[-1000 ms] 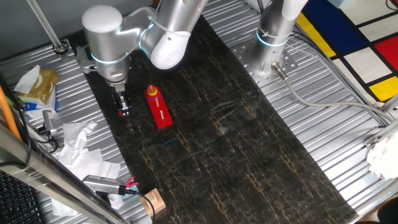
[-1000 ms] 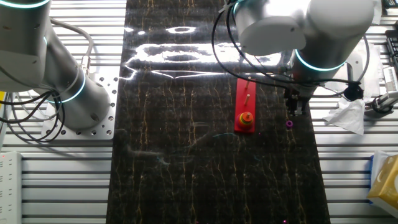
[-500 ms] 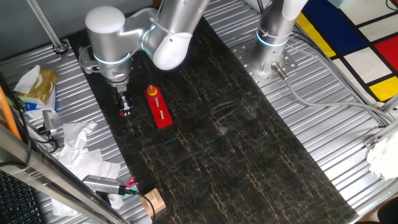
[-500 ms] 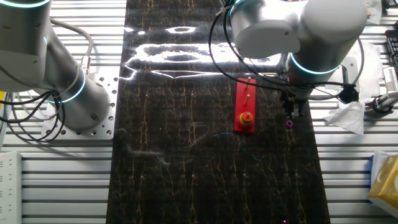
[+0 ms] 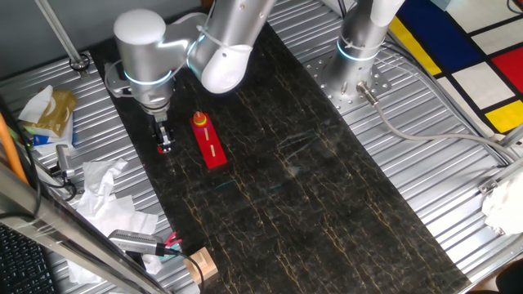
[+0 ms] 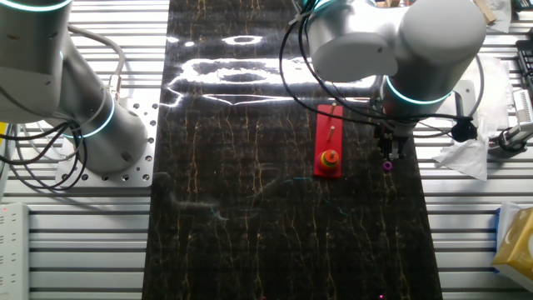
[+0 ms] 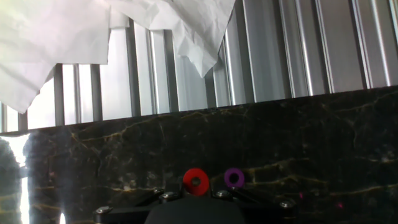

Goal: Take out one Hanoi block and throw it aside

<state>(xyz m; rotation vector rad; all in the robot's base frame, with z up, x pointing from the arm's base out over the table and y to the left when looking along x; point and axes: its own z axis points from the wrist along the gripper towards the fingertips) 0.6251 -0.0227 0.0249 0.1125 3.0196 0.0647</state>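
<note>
My gripper (image 5: pixel 164 147) hangs over the left edge of the dark mat (image 5: pixel 294 188), left of the long red bar (image 5: pixel 212 149). It is shut on the Hanoi block (image 7: pixel 196 181), a tiny red ring seen between my fingertips in the hand view and as a red spot at the tips (image 5: pixel 165 149) in one fixed view. In the other fixed view my gripper (image 6: pixel 391 152) is right of the red bar (image 6: pixel 328 133), whose near peg carries a small stack of rings (image 6: pixel 331 157). A tiny purple ring (image 7: pixel 234 178) lies on the mat beside the red one.
Crumpled white tissue (image 5: pixel 102 188) lies on the ribbed metal table just past the mat edge, also in the hand view (image 7: pixel 62 37). A second arm's base (image 5: pixel 355 57) stands at the far side. A wooden block (image 5: pixel 200 265) and small tools lie at the front left.
My gripper has shifted only slightly, staying beside the red bar with the red ring at its tips. Nothing else has moved.
</note>
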